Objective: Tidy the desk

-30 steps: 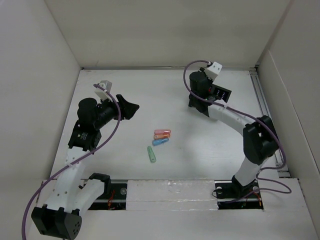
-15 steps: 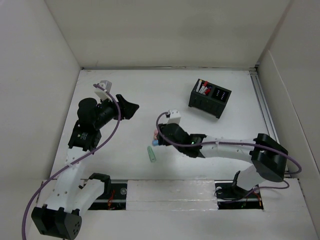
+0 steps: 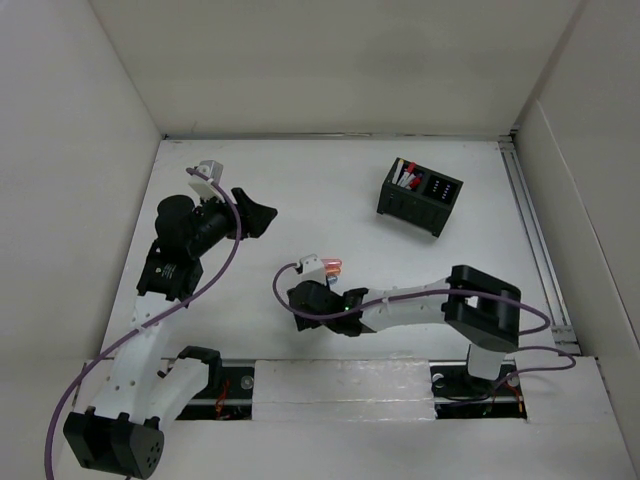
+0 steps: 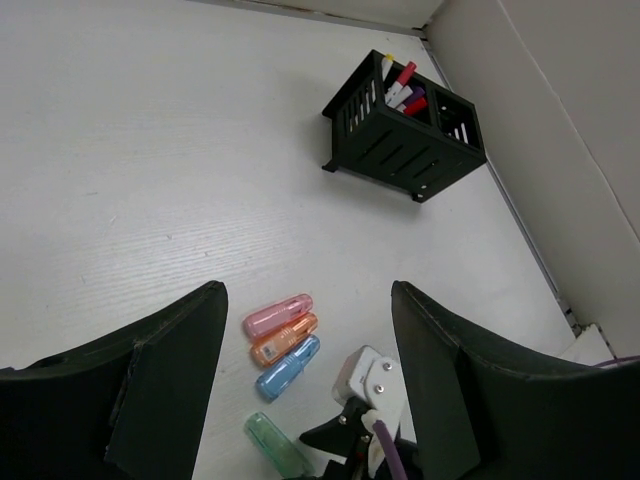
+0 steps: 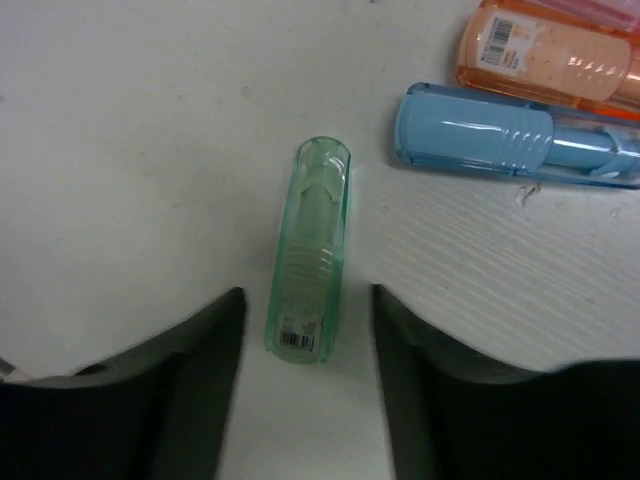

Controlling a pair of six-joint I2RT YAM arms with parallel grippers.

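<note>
Here right arm (image 3: 400,308) stretched low, jaws straddling green highlighter (image 5: 308,250).

Four capped highlighters lie on the surface (image 4: 150,120), toward the middle of its near edge: one pink highlighter (image 4: 278,314), one orange highlighter (image 4: 284,339), one blue highlighter (image 4: 288,366) and one green highlighter (image 4: 278,446). One black organizer box (image 4: 400,150) stands toward the far right corner. It has two compartments, one of them holding a bunch of pens (image 4: 405,90) too crowded to count. There are two arms, the left arm (image 3: 175,250) and the right arm (image 3: 420,310), each with one gripper: the left gripper (image 3: 262,212) and the right gripper (image 5: 306,300).
</note>
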